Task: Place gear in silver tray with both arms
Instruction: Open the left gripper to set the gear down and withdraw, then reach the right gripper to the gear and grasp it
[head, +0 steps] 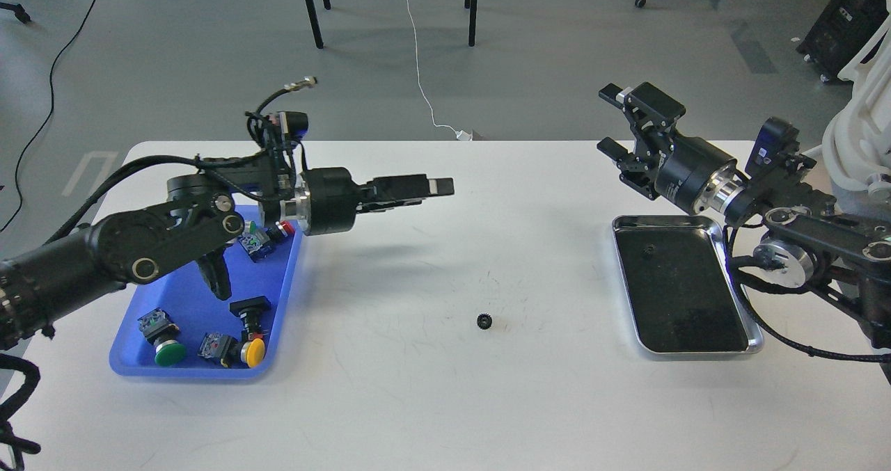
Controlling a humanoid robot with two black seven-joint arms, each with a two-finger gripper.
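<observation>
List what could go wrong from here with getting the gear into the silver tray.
1. The gear is tiny and lies flat on the table, so fingers may pinch badly or flick it away.
2. Both end effectors, left and right, are far from it.
3. The silver tray has a low rim, so a dropped gear could roll out.

- Illumination: bright, even and diffuse, from overhead.
- Shadows: soft and faint; a pale smudge lies on the white table beneath the left arm, and a slight one beside the small black gear.
- Glare: bright reflections on the silver tray rim; its black floor shows a dull sheen.
- Focus: sharp across the tabletop; floor cables beyond remain legible.
- Distortion: mild wide-angle stretch at the edges.
- Exposure: the black arms lose surface detail.
</observation>
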